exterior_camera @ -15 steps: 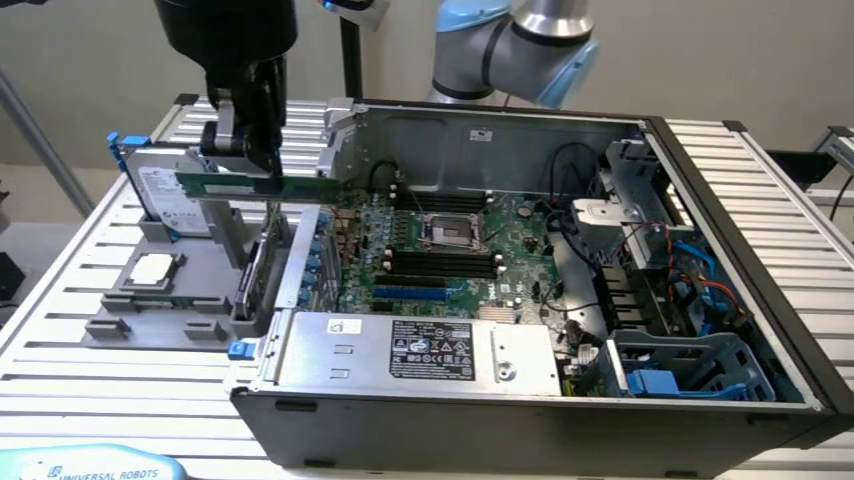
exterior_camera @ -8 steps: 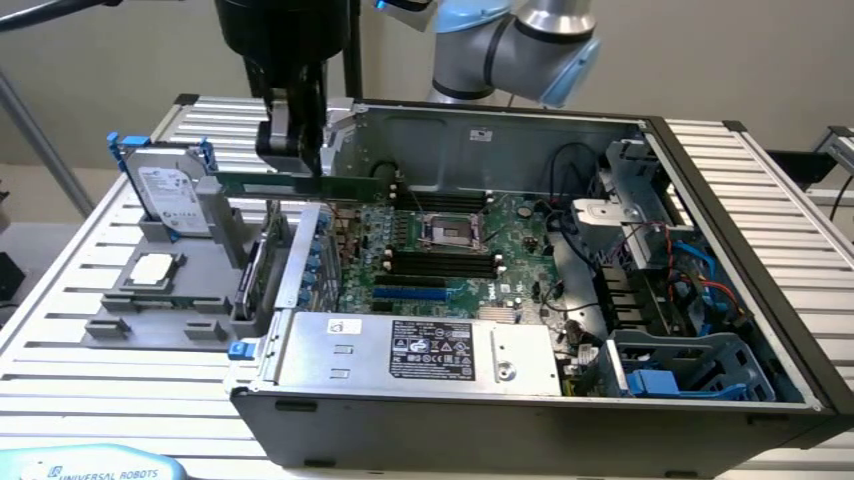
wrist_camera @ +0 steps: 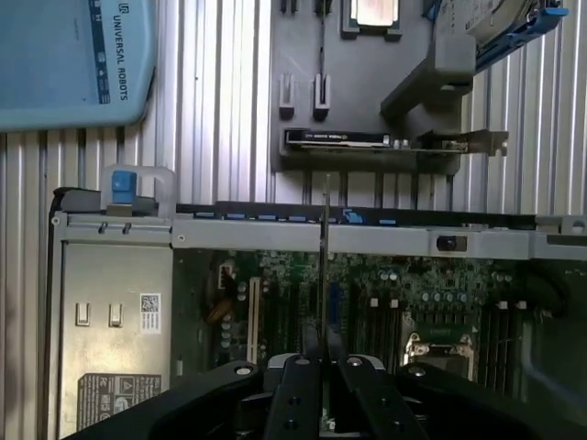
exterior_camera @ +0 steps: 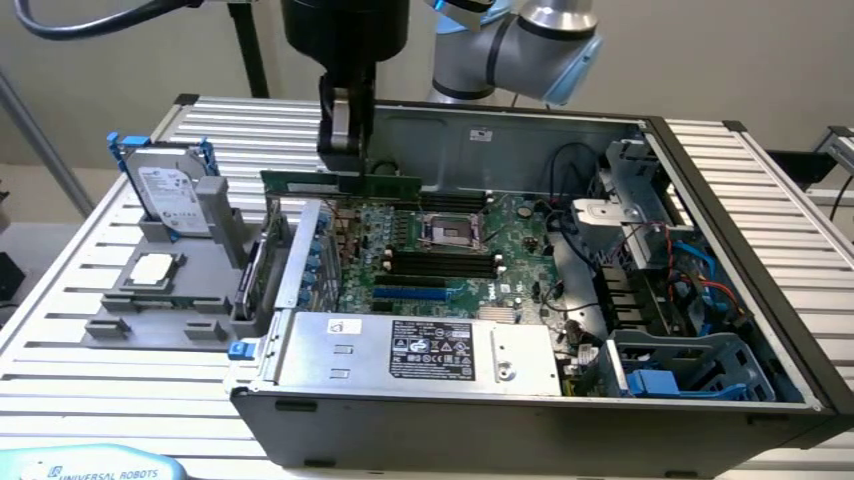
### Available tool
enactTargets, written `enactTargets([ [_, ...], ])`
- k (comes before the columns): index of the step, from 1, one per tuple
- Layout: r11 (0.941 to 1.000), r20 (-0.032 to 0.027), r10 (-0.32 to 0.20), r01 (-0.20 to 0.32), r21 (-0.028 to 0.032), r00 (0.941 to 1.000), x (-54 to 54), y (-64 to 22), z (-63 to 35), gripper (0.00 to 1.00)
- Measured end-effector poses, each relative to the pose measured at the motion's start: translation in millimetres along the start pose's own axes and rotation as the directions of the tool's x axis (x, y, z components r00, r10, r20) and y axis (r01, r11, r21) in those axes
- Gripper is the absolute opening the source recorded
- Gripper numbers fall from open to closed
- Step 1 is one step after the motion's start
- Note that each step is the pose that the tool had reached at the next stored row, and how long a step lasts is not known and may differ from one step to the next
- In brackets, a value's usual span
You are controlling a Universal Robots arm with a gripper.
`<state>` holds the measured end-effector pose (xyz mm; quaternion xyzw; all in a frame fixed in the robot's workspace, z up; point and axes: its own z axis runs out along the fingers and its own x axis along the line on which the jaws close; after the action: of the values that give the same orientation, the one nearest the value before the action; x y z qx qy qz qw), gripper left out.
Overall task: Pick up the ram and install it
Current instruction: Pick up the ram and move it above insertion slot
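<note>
Right now your gripper (exterior_camera: 342, 158) has its jaws nearly closed, pinching the ram (exterior_camera: 387, 186) by its top edge above the motherboard (exterior_camera: 514, 235). Line it up parallel with the black slots (exterior_camera: 434, 263) and level before lowering.

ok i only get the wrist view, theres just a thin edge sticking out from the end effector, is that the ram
observer: yes. In the exterior view it is the ram, a long green stick seen side-on, with the end effector shut on it near its middle.
operator: is it in a slot
observer: not yet. It hangs above the motherboard, clear of the black slots, which lie lower and toward the exterior view's right.
operator: whats in the case past the board
observer: a blue-grey drive cage in the corner at the exterior view's right, with blue and red cables above it.
</note>
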<state>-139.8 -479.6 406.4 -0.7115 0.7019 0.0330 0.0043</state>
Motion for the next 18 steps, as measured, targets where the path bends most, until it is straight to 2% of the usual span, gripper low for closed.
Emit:
enactTargets([
  [5, 1.0, 0.0, 0.0, 0.0, -0.0002, 1.0, -8.5, -15.6, 0.0, 0.13],
  [13, 1.0, 0.0, 0.0, 0.0, -0.0005, 1.0, -32.6, -32.4, 3.5, 0.13],
  [18, 1.0, -0.0002, 0.0, 0.0, -0.0014, 1.0, -44.0, -51.4, 10.3, 0.13],
])
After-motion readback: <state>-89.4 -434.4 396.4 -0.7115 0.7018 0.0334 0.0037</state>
